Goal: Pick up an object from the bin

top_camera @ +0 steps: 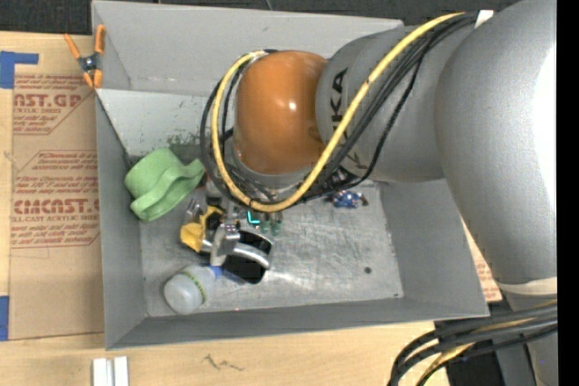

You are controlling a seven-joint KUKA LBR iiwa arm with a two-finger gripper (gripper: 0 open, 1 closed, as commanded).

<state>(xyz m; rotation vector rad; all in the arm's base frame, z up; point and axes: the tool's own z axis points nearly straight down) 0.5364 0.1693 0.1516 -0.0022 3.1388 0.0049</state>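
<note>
My gripper (233, 241) reaches down below the orange wrist cover, at the bin's front left. It stands over a small cluster of things: a yellow piece (194, 236) just to its left and a black object with a blue edge (246, 268) just below it. I cannot make out anything held. A pale green moulded plastic shape (160, 182) lies up and to the left, against the bin's left wall. A small whitish bottle (187, 290) lies on its side in the front left corner.
A small blue thing (345, 199) lies on the bin floor to the right, close under the arm. The arm and its cabled orange cover hang over the bin's middle and back. Bare floor shows at the front right.
</note>
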